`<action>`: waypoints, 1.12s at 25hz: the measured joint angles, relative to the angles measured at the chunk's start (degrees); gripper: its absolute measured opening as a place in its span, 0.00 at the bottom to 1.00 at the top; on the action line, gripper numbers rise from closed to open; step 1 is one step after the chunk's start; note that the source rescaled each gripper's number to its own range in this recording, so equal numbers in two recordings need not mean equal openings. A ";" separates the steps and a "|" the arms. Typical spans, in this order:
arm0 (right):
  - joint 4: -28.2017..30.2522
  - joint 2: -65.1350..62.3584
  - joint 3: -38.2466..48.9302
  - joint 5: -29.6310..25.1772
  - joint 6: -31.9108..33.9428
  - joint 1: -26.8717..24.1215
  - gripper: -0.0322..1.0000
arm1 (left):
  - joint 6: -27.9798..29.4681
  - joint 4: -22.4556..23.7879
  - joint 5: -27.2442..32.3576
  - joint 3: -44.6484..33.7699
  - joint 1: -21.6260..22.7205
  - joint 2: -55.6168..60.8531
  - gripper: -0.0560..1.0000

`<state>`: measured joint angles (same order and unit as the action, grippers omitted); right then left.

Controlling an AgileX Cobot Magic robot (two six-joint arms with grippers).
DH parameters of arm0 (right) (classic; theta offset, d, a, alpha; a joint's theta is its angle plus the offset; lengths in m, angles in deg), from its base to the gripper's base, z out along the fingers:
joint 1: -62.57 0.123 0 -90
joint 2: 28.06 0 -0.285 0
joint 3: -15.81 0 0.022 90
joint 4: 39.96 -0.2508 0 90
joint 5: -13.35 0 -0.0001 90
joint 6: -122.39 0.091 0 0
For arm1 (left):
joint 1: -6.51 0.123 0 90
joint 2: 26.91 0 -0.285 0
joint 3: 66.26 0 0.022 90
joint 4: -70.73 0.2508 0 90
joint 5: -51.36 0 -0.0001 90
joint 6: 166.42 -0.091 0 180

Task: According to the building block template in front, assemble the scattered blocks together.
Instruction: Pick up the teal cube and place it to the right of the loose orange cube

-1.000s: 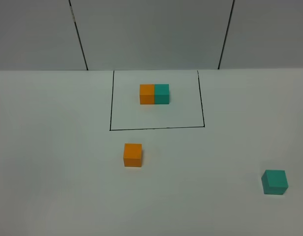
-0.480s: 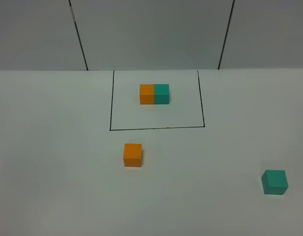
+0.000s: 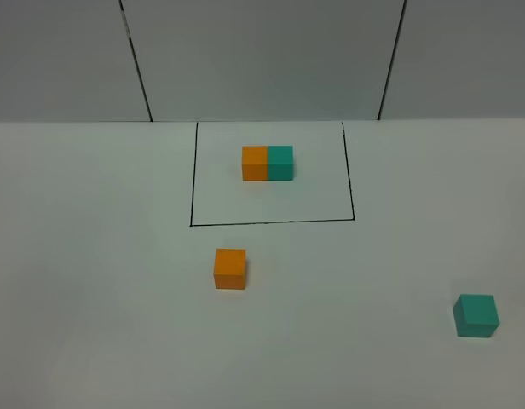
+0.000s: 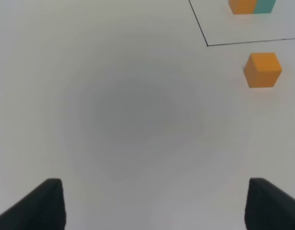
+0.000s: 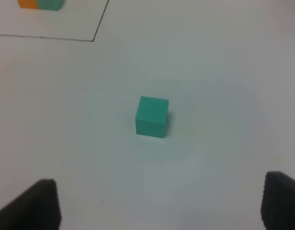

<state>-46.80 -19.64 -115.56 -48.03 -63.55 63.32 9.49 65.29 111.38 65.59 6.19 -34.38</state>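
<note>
The teal block (image 3: pixel 475 315) sits nearest on the white table (image 3: pixel 92 256), far to the right. The right gripper (image 5: pixel 159 203) hangs short of it, jaws spread wide and holding nothing. The orange block (image 3: pixel 230 268) lies farther back, left of middle and well apart from the teal one. The left gripper (image 4: pixel 152 206) is likewise spread and empty, well short of it. Farthest, the orange-and-teal template (image 3: pixel 268 163) stands inside the black rectangle (image 3: pixel 271 222).
</note>
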 joint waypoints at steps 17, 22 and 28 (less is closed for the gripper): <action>-2.51 10.34 -3.11 -0.43 6.32 0.00 0.73 | 0.00 0.00 0.00 0.00 0.00 0.00 0.73; -5.39 27.63 -6.06 -0.17 4.00 0.00 0.73 | 0.00 0.00 0.00 0.00 0.00 0.00 0.73; -5.67 52.39 -8.81 6.37 -2.75 0.00 0.73 | 0.00 0.00 0.00 0.00 0.00 0.00 0.73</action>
<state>-52.48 32.75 -124.37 -41.66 -66.30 63.32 9.49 65.29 111.38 65.59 6.19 -34.38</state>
